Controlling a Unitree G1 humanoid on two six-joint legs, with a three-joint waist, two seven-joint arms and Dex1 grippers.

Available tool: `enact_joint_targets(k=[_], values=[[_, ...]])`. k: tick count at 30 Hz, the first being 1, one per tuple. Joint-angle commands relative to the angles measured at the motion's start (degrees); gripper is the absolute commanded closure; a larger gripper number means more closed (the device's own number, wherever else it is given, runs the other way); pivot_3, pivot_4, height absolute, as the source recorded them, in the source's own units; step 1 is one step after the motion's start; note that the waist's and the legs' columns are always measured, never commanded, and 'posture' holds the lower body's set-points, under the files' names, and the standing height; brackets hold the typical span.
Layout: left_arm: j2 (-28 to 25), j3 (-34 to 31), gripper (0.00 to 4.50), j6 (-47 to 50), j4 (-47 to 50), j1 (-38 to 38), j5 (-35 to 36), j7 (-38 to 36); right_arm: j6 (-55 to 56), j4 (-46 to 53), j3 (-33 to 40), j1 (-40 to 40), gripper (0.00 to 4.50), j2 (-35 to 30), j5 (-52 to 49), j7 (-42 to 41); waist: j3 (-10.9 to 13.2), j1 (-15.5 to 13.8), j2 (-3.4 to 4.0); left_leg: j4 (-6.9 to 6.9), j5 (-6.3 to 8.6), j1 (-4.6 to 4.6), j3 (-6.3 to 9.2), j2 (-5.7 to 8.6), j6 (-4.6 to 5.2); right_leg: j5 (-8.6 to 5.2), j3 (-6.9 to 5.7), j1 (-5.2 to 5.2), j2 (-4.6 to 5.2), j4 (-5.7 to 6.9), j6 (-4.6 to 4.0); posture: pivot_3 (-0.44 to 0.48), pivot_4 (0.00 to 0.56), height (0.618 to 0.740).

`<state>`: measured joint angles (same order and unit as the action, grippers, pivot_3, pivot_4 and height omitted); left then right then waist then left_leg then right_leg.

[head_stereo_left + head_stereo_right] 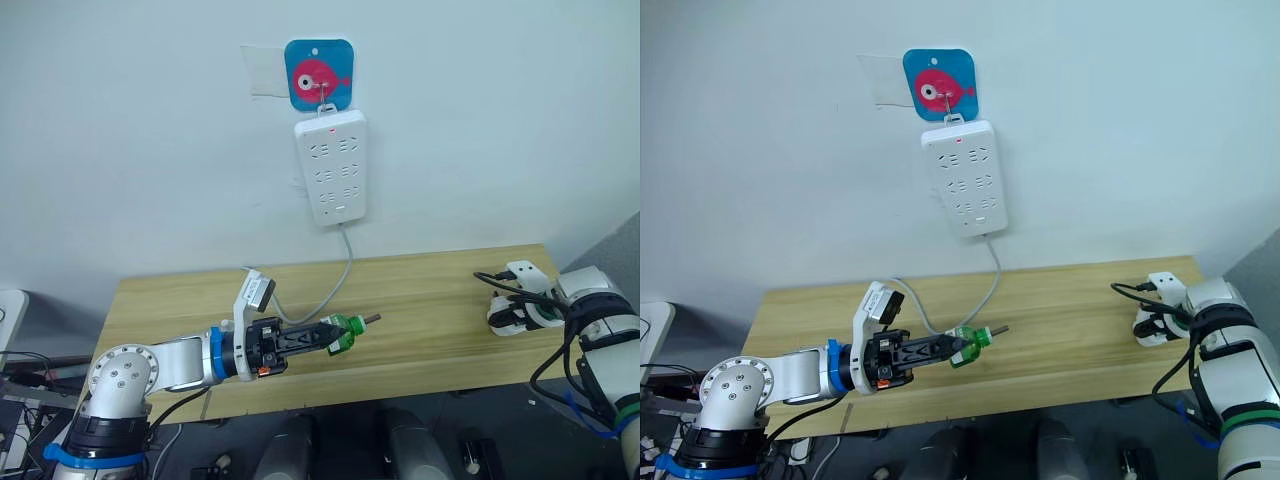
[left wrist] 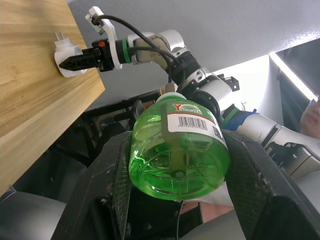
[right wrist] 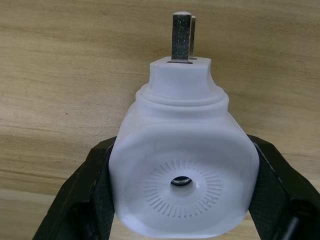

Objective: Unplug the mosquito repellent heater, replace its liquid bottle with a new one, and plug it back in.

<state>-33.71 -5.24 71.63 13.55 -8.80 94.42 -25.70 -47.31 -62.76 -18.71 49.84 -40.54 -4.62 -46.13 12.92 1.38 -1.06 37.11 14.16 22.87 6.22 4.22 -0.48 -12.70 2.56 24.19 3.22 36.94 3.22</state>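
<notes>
My left gripper (image 1: 335, 336) is shut on a green liquid bottle (image 1: 343, 334), held on its side well above the wooden table (image 1: 420, 300), its dark wick pointing right. The left wrist view shows the bottle's (image 2: 177, 145) barcode label between the black fingers (image 2: 107, 190). At the table's right end my right gripper (image 1: 500, 318) is opening around the white mosquito repellent heater (image 1: 503, 317), close above the tabletop. Between the right gripper's fingers (image 3: 87, 195), the heater (image 3: 182, 175) shows its round vent hole, and its metal prongs (image 3: 181, 37) point away from the wrist.
A long white power strip (image 1: 332, 167) hangs on the wall from a blue fish hook (image 1: 319, 73). Its grey cable (image 1: 335, 285) trails down across the table's middle. The table's front edge (image 1: 400, 385) runs nearer to me than the right gripper.
</notes>
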Motion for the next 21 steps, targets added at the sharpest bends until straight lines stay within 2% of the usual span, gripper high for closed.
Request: enact_joint_targets(k=[1,2,3,7,10,15,18,21], values=[[-0.27,0.25,2.23,-0.53,0.46,-1.08,0.40,-1.12,0.60,-0.69,2.26,0.95,0.51,-0.44,1.66,-0.91,0.02,0.01,0.00,0.00,0.00,0.00,0.01,0.00,0.00,0.00,0.00,0.00,0.00,0.00,0.00,0.058,0.255,0.740],[-0.26,0.42,2.23,-0.46,0.24,-1.39,0.28,-1.28,0.68,-0.78,2.58,0.88,0.16,-0.42,1.99,-1.01,0.03,0.02,-0.01,-0.01,0.00,0.01,0.02,0.01,0.00,0.00,-0.01,0.00,0.00,0.00,0.00,0.051,0.255,0.740],[-0.25,0.59,2.23,-0.40,-0.01,-1.70,0.13,-1.47,0.73,-0.82,2.94,0.83,0.04,-0.39,2.26,-1.09,0.05,0.05,-0.01,-0.01,0.00,0.01,0.01,0.01,0.00,0.00,-0.01,0.00,0.00,-0.01,0.00,0.048,0.256,0.740],[-0.53,0.71,2.23,-0.04,-0.53,-2.15,-0.19,-2.24,0.54,-0.03,4.08,0.59,0.04,-0.87,3.10,-1.90,0.30,0.17,0.00,-0.01,0.00,0.00,0.01,0.01,0.00,0.00,-0.01,0.00,0.00,0.00,0.00,0.029,0.253,0.740],[-0.67,0.92,2.23,0.29,-1.12,-2.40,-0.84,-3.36,-3.41,6.53,3.34,-1.02,0.04,-4.77,3.57,-6.95,0.54,0.26,0.12,-0.01,0.00,0.02,0.00,0.01,0.00,0.00,-0.01,0.01,0.00,-0.01,0.00,0.011,0.251,0.740],[-0.40,0.70,2.23,-0.19,-1.50,-3.46,-2.02,-4.52,-16.24,29.42,5.29,-6.57,0.04,-12.79,-0.34,-13.00,0.69,0.31,0.25,-0.04,0.01,0.04,0.08,0.03,0.00,0.00,-0.07,0.03,0.04,-0.02,0.01,-0.020,0.247,0.740],[-0.36,-0.75,2.23,-1.28,-1.71,-5.46,-1.59,-4.49,-23.37,44.36,9.15,-10.28,0.04,-18.35,-4.10,-13.84,0.75,0.38,0.28,-0.06,0.01,0.05,0.10,0.01,-0.01,-0.02,-0.08,0.05,0.05,-0.02,0.00,-0.047,0.245,0.740],[-0.38,-1.16,2.23,-3.48,0.35,-7.71,-4.81,-5.33,-29.47,58.10,15.59,-15.61,0.04,-21.73,-8.58,-13.32,0.80,0.44,0.22,-0.06,0.01,0.06,0.08,-0.02,-0.02,-0.03,-0.10,0.05,0.04,-0.04,0.01,-0.081,0.245,0.740]])
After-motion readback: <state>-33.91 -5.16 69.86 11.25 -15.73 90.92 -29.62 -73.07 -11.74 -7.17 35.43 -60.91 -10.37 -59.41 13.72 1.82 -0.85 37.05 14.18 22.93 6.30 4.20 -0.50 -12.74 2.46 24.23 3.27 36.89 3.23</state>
